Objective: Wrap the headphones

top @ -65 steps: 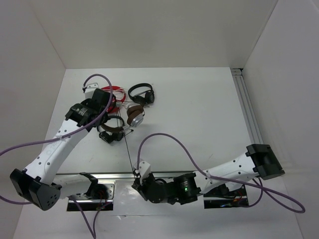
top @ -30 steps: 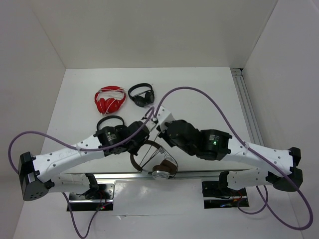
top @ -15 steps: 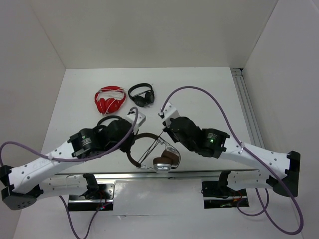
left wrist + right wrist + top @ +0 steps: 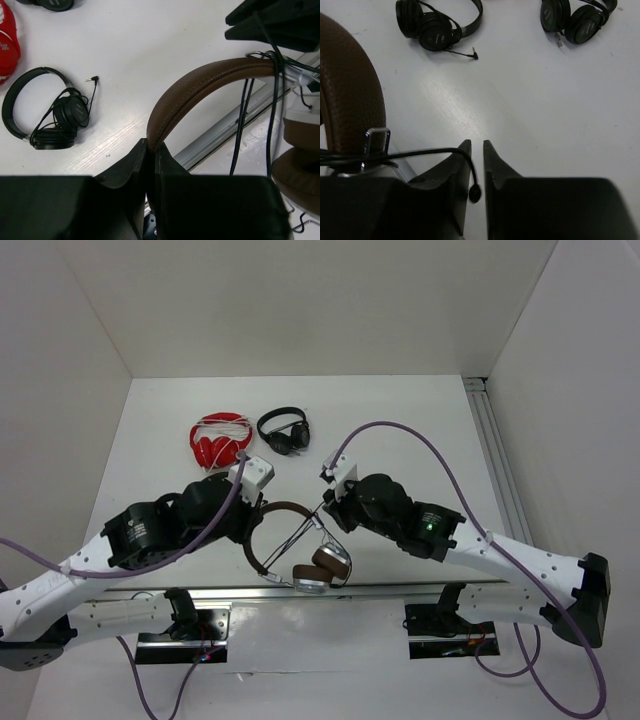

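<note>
Left jaws clamp headphones (image 4: 200,82), black pair (image 4: 50,120) nearby

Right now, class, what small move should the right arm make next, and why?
Probably carry the cable around the headband: the left gripper clamps the headband, the right gripper has the cable lying across one finger, and slack strands hang across the arch.

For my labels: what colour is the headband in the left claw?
Brown; the headband shows best in left wrist view.
</note>
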